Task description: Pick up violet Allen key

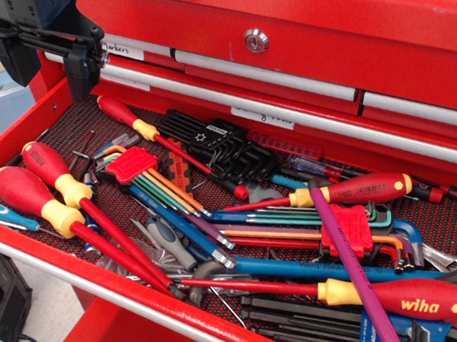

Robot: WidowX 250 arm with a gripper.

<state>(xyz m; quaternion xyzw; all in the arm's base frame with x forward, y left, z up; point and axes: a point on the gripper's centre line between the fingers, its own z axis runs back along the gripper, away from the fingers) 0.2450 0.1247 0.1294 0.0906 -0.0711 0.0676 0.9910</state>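
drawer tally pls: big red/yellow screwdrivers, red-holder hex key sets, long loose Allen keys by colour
Big red-and-yellow screwdrivers: 5
Red-holder hex key sets: 2
Violet Allen key: 1
Long blue Allen key: 1
Total: 9

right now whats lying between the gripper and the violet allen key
In the observation image, between the gripper and the violet Allen key lie a red-handled screwdriver, a red-holdered colour key set and black key sets.

I'm at a workshop: below and to the right of my hand (46, 55), a red metal tool chest (295, 21) holds an open drawer (17, 129) crammed with screwdrivers (50, 194) and hex key sets (145, 174).
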